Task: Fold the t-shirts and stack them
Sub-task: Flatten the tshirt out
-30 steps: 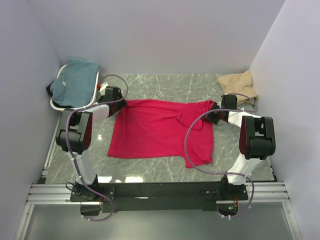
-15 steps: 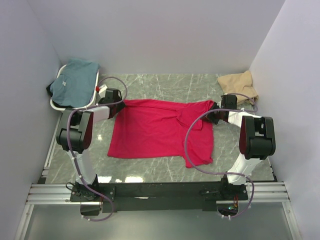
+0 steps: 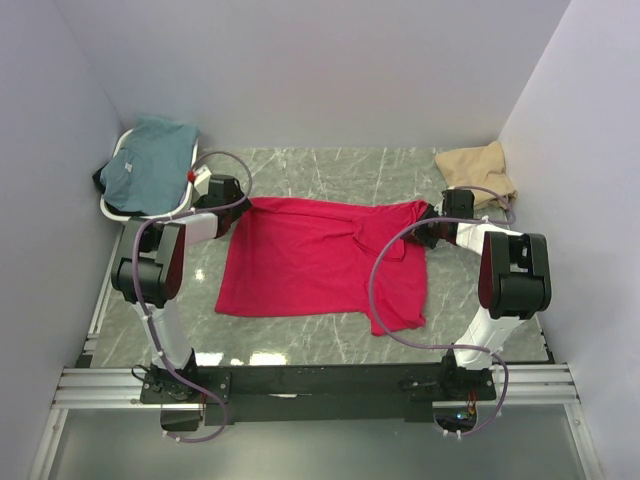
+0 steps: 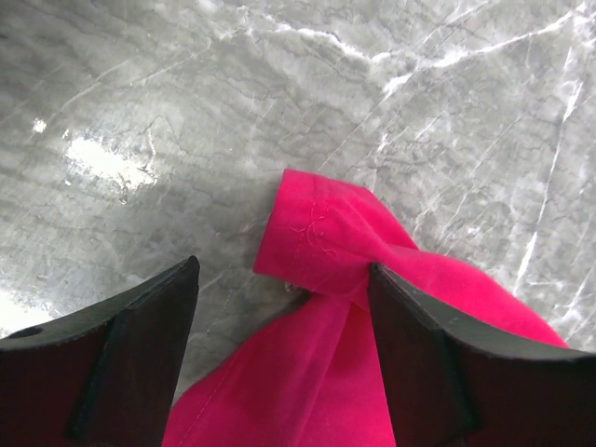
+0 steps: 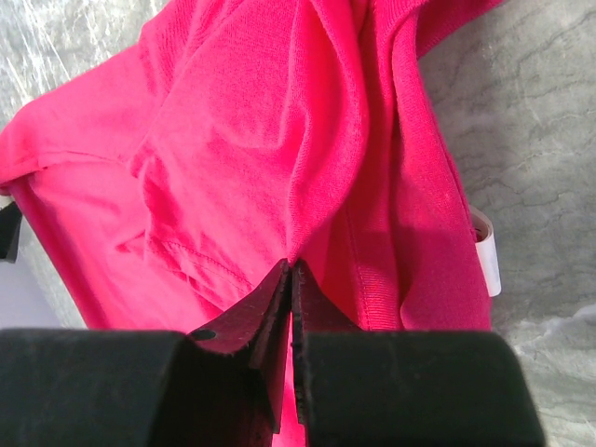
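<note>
The crimson red t-shirt (image 3: 320, 260) lies spread on the marble table, with a fold along its right side. My left gripper (image 3: 240, 204) is at its far left corner. In the left wrist view it (image 4: 284, 270) stands open, and the twisted red corner (image 4: 326, 233) lies loose on the table between the fingers (image 4: 428, 354). My right gripper (image 3: 428, 218) is at the far right corner, and in the right wrist view it (image 5: 291, 268) is shut on a ridge of the red cloth (image 5: 242, 130). The teal blue t-shirt (image 3: 150, 162) and the tan t-shirt (image 3: 478, 168) lie apart from it.
A white oval basket (image 3: 185, 195) at the back left holds the teal shirt. The tan shirt sits bunched in the back right corner by the wall. Pale walls close in the table on three sides. A white label (image 5: 484, 247) shows beside the red cloth.
The left wrist has shifted slightly at the shirt's far left corner. The red shirt and the right arm have not moved.
</note>
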Robot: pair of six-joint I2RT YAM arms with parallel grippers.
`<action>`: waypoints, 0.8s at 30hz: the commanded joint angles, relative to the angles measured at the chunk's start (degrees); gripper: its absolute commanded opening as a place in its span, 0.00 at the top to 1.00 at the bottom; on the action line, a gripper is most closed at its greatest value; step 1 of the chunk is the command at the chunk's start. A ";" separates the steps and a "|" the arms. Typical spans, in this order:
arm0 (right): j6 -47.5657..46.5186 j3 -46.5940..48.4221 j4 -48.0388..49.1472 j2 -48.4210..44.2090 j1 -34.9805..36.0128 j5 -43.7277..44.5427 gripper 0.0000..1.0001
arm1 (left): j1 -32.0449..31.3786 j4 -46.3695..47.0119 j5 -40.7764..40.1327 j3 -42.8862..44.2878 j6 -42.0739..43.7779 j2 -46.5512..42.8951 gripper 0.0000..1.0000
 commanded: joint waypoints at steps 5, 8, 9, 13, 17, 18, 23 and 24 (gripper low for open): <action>-1.05 2.23 0.67 -0.16 -0.14 -0.48 0.91 | 0.48 2.32 1.10 0.73 -2.33 -3.48 0.23; -1.05 2.40 0.85 0.10 -0.05 -0.57 0.90 | 0.48 3.19 1.01 1.08 -2.69 -2.51 0.24; -1.13 2.49 0.67 0.28 0.12 -0.57 0.91 | 0.48 2.93 1.01 1.52 -2.86 -2.16 0.25; -1.13 2.58 0.67 0.46 0.21 -0.39 0.90 | 0.48 2.22 0.84 3.72 -3.56 1.00 0.26; -1.49 2.93 0.23 0.54 0.30 -0.22 0.91 | 0.74 2.58 0.40 5.56 -3.48 2.93 0.29; -1.57 2.93 0.15 0.63 0.30 -0.22 0.91 | 0.83 1.97 0.40 6.18 -3.39 3.37 0.31; -1.66 3.28 -0.21 0.72 0.30 0.04 0.91 | 0.83 0.56 0.40 8.82 -3.04 6.01 0.45; -1.75 3.28 -0.21 0.72 0.30 0.13 0.91 | 0.83 0.64 0.49 8.73 -3.04 6.01 0.52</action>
